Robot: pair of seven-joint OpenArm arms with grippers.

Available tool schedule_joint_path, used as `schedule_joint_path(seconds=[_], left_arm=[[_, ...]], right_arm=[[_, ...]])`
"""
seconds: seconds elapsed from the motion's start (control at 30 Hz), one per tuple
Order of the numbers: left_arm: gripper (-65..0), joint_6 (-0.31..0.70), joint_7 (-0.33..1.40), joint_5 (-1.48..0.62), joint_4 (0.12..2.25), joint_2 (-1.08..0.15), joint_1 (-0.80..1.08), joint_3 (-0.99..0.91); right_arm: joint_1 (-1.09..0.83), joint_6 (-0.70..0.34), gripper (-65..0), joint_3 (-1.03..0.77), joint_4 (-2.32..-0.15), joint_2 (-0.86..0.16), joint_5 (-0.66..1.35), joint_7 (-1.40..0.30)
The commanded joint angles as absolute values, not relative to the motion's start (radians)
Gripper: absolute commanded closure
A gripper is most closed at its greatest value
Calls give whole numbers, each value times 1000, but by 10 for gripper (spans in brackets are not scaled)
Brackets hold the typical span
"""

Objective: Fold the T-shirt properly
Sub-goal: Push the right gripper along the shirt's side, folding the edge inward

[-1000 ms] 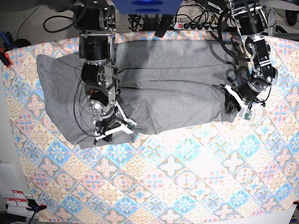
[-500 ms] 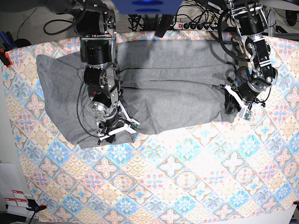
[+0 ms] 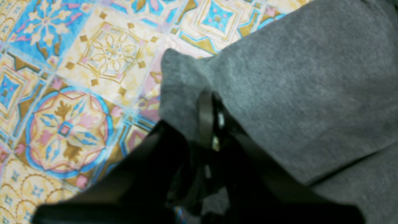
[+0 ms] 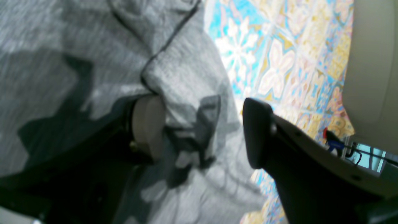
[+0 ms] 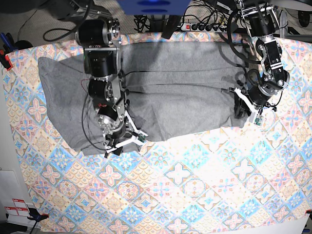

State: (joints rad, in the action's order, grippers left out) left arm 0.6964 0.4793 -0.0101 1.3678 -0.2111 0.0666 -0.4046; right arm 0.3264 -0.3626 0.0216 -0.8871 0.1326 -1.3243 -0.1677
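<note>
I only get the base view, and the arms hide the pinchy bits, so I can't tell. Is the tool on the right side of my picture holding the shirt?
Observer: Yes. The left wrist view shows the left tool shut on a bunched bit of the grey T-shirt.
Operator: And the other one?
Observer: In the right wrist view, the right tool is open, with its jaws wide apart and nothing pinched.
Operator: Is it near the shirt?
Observer: Its pale-padded finger is over the shirt. The dark finger is at the shirt's edge, by the patterned tablecloth.
</note>
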Motion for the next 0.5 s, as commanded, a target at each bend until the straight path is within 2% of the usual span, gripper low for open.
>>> schedule_joint_path(seconds=[0.0, 0.13, 0.3, 0.47], left_arm=[[0, 698, 456, -31, 1383, -223, 58, -407], [0, 698, 456, -31, 1383, -223, 59, -407], [0, 698, 456, -31, 1380, -223, 61, -409], [0, 698, 456, -31, 1380, -223, 61, -409]], right_arm=[[358, -366, -389, 38, -862, 136, -1323, -160], [392, -367, -369, 143, -713, 113, -1323, -171], [403, -367, -231, 163, -633, 108, -1323, -197], [435, -367, -172, 168, -590, 108, -1323, -229]])
